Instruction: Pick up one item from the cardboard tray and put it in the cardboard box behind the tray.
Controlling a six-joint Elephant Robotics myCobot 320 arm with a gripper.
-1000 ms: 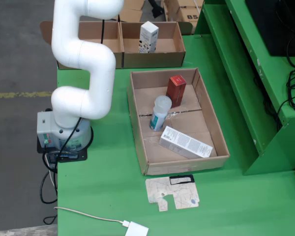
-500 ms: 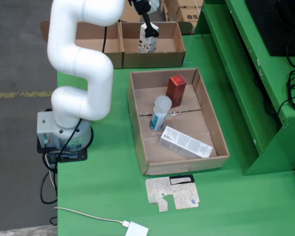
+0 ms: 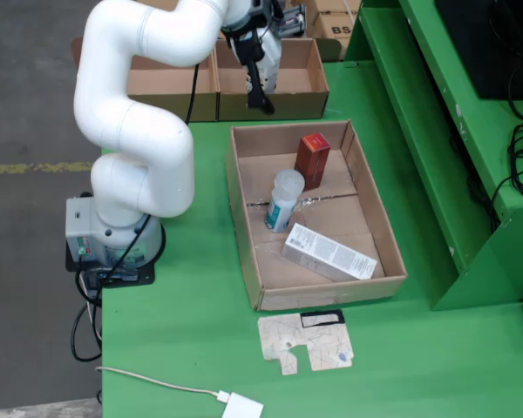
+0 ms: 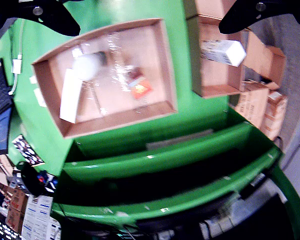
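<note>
Spread wide and empty, the black gripper [image 4: 150, 12] has swung from above the rear brown cardboard box [image 3: 275, 83] toward the shallow cardboard tray [image 3: 379, 228]. Its fingers [image 3: 254, 83] hang apart from the white carton [image 4: 223, 51] standing in that box.

Even, soft overhead light is filling the fixed view, keeping shadows faint and edges sharp. The riding view is smearing with motion blur. Below the claw [image 4: 145, 10], glare is washing out the clear tape in the cardboard tray [image 4: 162, 65], and the picture is darkening to near black towards the bottom edge, with lines bowing at the corners.
</note>
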